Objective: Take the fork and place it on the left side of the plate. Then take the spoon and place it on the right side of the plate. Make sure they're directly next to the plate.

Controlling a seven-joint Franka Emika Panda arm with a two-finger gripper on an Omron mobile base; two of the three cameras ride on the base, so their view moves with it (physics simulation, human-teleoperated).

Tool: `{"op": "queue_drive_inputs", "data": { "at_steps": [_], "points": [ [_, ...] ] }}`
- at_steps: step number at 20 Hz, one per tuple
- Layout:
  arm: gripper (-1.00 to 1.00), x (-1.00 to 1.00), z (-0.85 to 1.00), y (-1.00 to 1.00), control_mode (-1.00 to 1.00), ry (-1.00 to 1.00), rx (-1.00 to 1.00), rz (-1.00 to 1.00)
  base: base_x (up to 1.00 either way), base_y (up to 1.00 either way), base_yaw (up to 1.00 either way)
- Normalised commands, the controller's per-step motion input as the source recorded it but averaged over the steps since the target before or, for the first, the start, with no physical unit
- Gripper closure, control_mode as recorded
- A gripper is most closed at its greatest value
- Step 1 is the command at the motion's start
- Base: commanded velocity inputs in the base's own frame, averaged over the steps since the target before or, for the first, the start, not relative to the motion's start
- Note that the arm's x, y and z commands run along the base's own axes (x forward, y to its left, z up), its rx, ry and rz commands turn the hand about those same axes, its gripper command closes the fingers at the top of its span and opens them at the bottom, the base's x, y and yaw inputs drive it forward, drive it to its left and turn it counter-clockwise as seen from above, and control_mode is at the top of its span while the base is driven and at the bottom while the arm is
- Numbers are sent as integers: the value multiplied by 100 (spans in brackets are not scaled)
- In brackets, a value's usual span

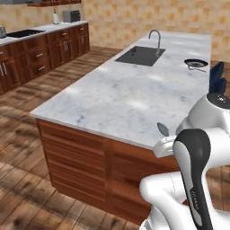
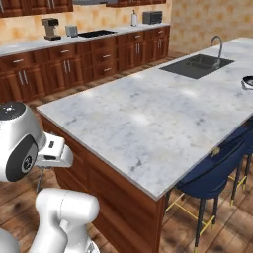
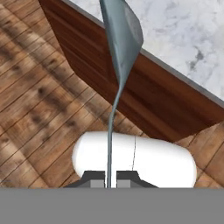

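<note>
The spoon (image 3: 121, 39) is pinched by its handle in the gripper (image 3: 110, 177), held off the near edge of the island (image 1: 117, 94), bowl (image 1: 162, 129) just above that edge. A frying pan sits far along the island; placing the spoon beside the plate remains. The fork's placement can't be judged.
</note>
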Motion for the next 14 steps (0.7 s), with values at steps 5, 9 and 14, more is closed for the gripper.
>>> {"op": "queue_drive_inputs", "data": {
  "at_steps": [5,9,14],
  "points": [
    [100,0,0,0,100,0,0,0,-55,-100,-1],
    [100,0,0,0,100,0,0,0,-31,-100,0],
    [100,0,0,0,100,0,0,0,-7,-100,0]
  ]
}}
